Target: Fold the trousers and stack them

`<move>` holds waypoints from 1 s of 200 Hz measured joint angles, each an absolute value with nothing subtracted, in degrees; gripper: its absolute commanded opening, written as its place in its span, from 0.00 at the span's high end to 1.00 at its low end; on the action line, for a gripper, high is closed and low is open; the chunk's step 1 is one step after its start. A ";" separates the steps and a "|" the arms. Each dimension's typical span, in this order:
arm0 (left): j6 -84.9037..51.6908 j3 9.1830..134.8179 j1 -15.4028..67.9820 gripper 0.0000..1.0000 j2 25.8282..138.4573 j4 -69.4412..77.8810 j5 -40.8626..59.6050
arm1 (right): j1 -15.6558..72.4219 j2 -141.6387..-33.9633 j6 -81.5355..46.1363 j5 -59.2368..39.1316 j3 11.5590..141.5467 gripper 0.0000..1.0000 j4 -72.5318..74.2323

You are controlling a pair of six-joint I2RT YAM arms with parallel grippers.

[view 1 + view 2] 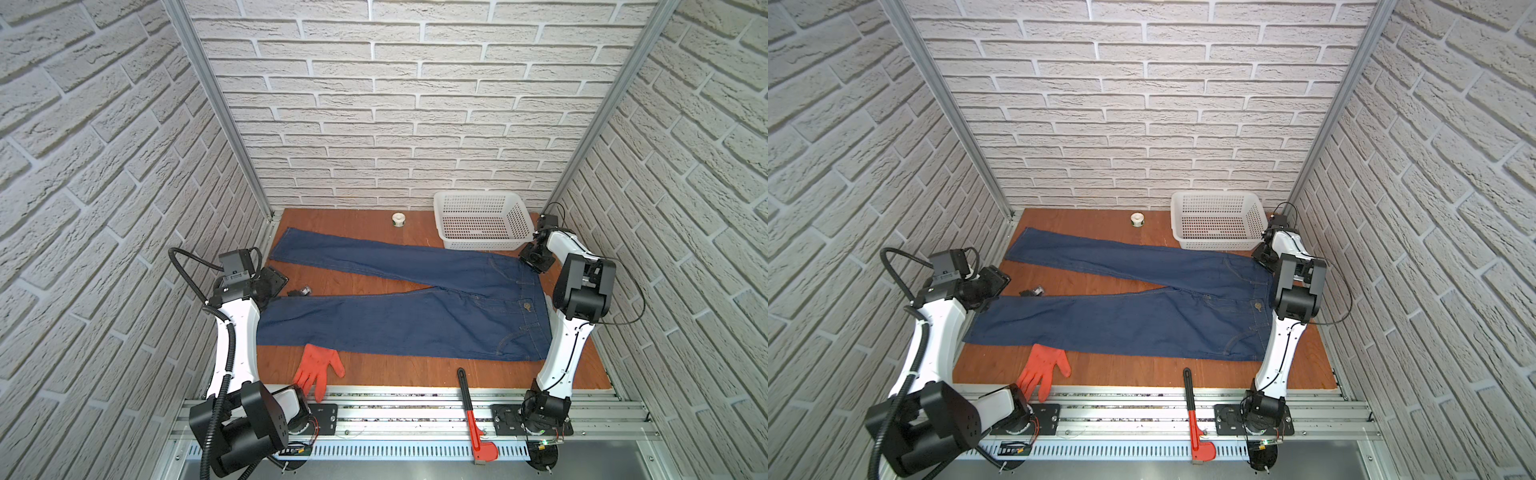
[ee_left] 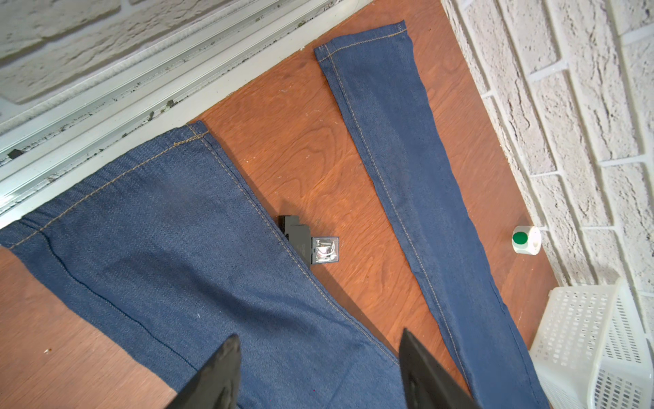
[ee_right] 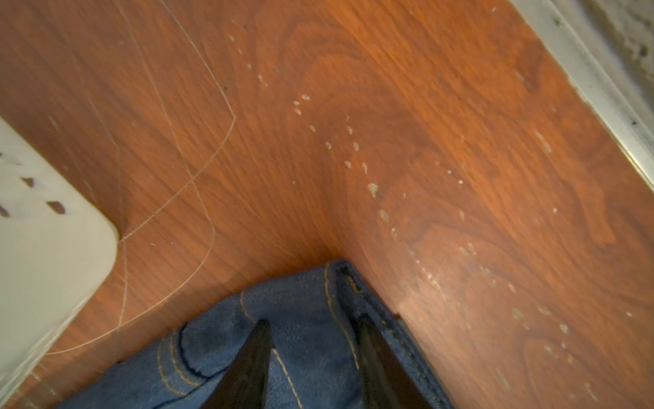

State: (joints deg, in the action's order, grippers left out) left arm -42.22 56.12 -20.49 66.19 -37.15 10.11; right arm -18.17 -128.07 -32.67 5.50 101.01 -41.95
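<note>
The trousers [image 1: 395,320] [image 1: 1121,320] are dark blue jeans lying flat on the wooden table, legs spread toward the left and waist at the right. My left gripper [image 1: 270,282] [image 2: 318,334] hovers open over the near leg [image 2: 177,248], close to its hem, with nothing between its fingers. My right gripper [image 1: 536,259] [image 3: 312,318] is down on the far corner of the waistband [image 3: 308,294]. Bunched denim sits between its two fingers, and that corner looks slightly raised off the wood.
A white mesh basket [image 1: 482,220] [image 3: 42,248] stands at the back right, just beyond the waist. A small tape roll [image 1: 400,219] sits by the back wall. A small black device [image 2: 311,244] lies between the legs. An orange glove [image 1: 318,368] and a red wrench [image 1: 473,415] lie at the front edge.
</note>
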 measured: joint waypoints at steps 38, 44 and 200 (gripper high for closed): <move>-42.00 56.21 -22.02 0.24 63.09 -38.94 10.28 | -17.02 -114.65 -33.58 6.02 91.85 0.46 -42.83; -42.00 56.21 -22.68 0.24 62.28 -39.42 10.37 | -16.84 -110.87 -33.87 6.33 90.37 0.45 -43.20; -42.61 48.95 -32.86 0.19 55.07 -39.66 19.20 | -15.55 -87.35 -29.06 5.21 70.72 0.54 -38.72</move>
